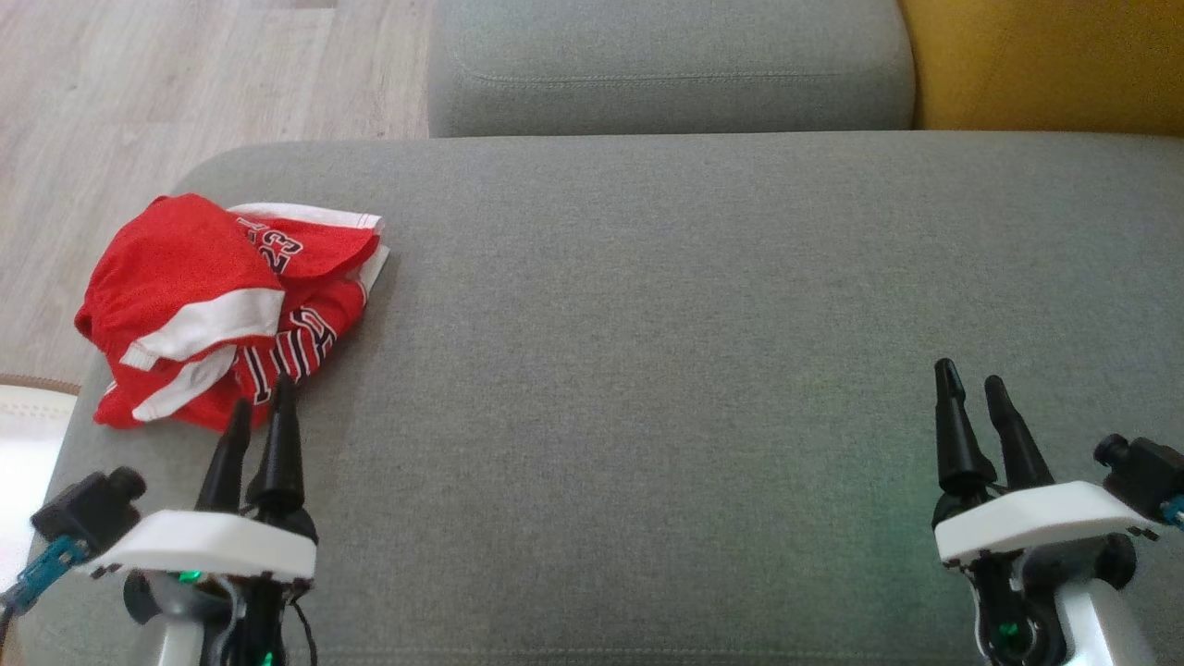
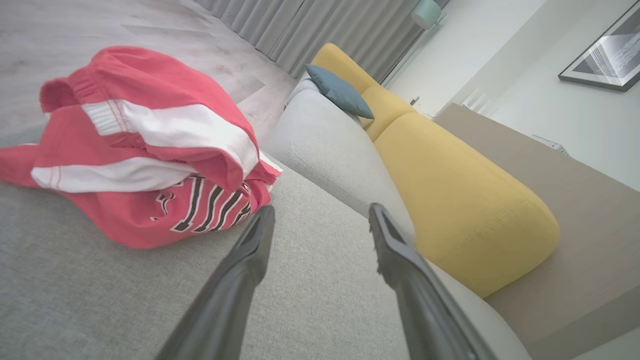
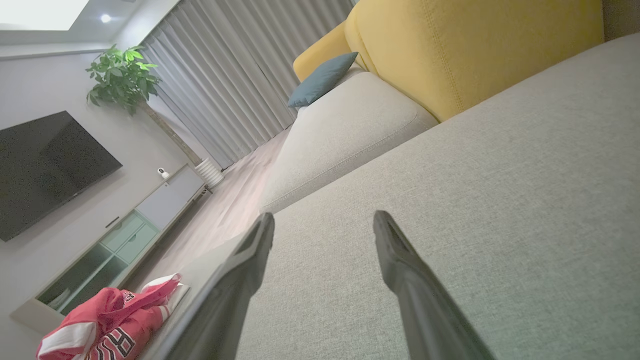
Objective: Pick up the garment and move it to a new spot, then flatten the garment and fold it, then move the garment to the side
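The garment (image 1: 222,310), a red jersey with white bands and dark lettering, lies crumpled in a heap at about nine o'clock on the grey cushion (image 1: 694,324), close to its rounded left corner. The cushion's woven top is broad and flat.

The left gripper (image 1: 264,396) sits at seven o'clock. Its two dark fingers stand apart with nothing between them, and their tips are just beside the heap's near edge; whether they touch the cloth I cannot tell. The right gripper (image 1: 970,374) is at about four o'clock, well apart from the jersey. Its fingers are likewise spread and hold nothing, poised over plain grey fabric.

At twelve o'clock a second grey seat (image 1: 666,65) butts against the cushion, and a yellow backrest (image 1: 1045,65) rises at one o'clock. Pale wood floor (image 1: 185,83) runs off at eleven o'clock. Farther round the room there are a blue pillow (image 3: 322,80) on the sofa, long grey curtains (image 3: 240,75), a leafy plant (image 3: 122,75), a dark television (image 3: 45,170) above a low cabinet (image 3: 125,240), and a framed picture (image 2: 605,55) on a white wall.
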Robot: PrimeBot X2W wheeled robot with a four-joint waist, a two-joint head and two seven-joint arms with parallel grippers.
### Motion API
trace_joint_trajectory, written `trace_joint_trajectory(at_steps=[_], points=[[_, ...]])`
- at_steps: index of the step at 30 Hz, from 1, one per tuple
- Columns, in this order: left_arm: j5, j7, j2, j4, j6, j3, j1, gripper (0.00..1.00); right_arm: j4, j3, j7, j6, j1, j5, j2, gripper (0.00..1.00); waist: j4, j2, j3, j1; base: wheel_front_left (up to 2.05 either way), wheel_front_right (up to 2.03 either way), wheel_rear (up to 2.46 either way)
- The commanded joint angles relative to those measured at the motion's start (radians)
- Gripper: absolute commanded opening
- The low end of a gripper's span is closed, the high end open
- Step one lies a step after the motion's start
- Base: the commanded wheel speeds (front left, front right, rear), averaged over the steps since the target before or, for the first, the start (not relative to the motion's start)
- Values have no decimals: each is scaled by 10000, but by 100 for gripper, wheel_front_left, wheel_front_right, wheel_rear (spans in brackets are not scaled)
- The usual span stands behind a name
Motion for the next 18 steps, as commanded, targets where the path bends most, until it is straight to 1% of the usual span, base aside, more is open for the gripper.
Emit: trace_joint_trajectory(at_steps=[1, 18], points=[[335, -126, 263, -434, 45, 122, -353, 100, -441, 192, -148, 48, -371, -358, -69, 100, 7, 0, -4, 0, 0, 0, 0], [2719, -606, 562, -497, 113, -514, -342, 100, -722, 299, -312, 59, -198, -2688, 27, 100, 52, 0, -47, 0, 0, 0, 0]])
